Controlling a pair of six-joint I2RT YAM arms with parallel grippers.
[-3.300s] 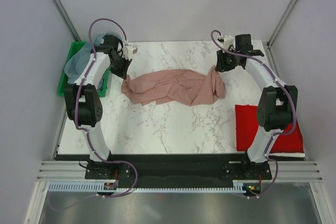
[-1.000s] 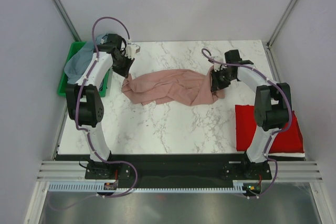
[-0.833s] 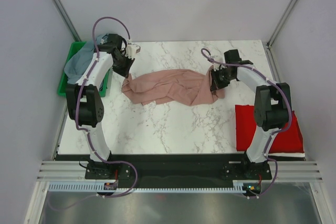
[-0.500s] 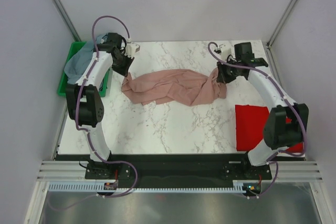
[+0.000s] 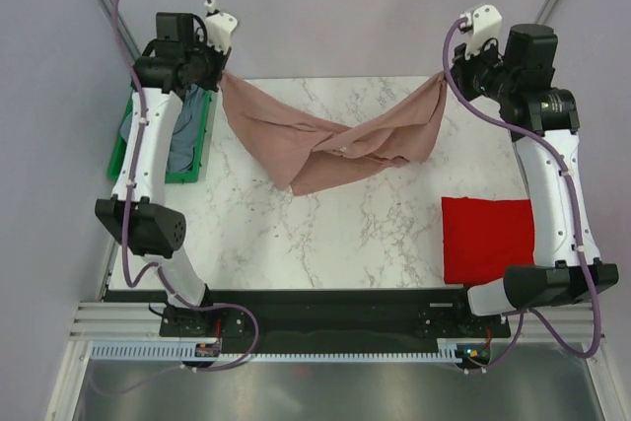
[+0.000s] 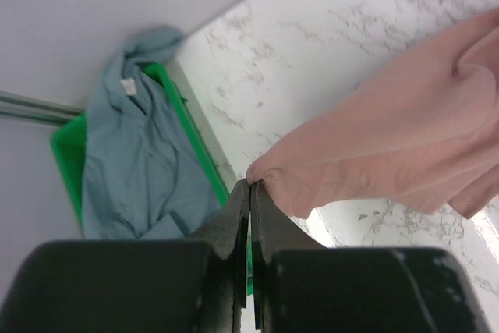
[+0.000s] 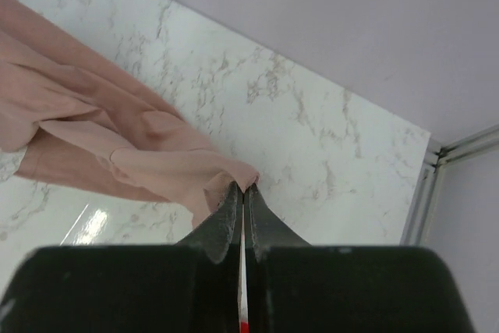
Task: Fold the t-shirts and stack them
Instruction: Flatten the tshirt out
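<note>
Left wrist view: we see the left gripper (image 6: 249, 185) with its two fingers pressed tightly together on a corner of the dusty-pink t-shirt (image 6: 390, 138). The cloth runs from the tips to the right, above the marble table (image 6: 351, 21). On the right wrist view, the right gripper (image 7: 242, 187) is pinched in the same way on another corner of this shirt.

From the top view, we see both arms stretched up and forward, with the wrists high near the far corners of the table. The pink shirt hangs between them as a twisted, sagging band. Its lowest part is over the middle of the table, and we cannot tell if it touches the marble.

The grey-blue t-shirt (image 6: 129, 161) lies crumpled in the green bin (image 6: 66, 161), beside the table's far left corner. The red t-shirt (image 5: 488, 239) lies flat as a rectangle on the near right part of the table, well apart from the pink one.
</note>
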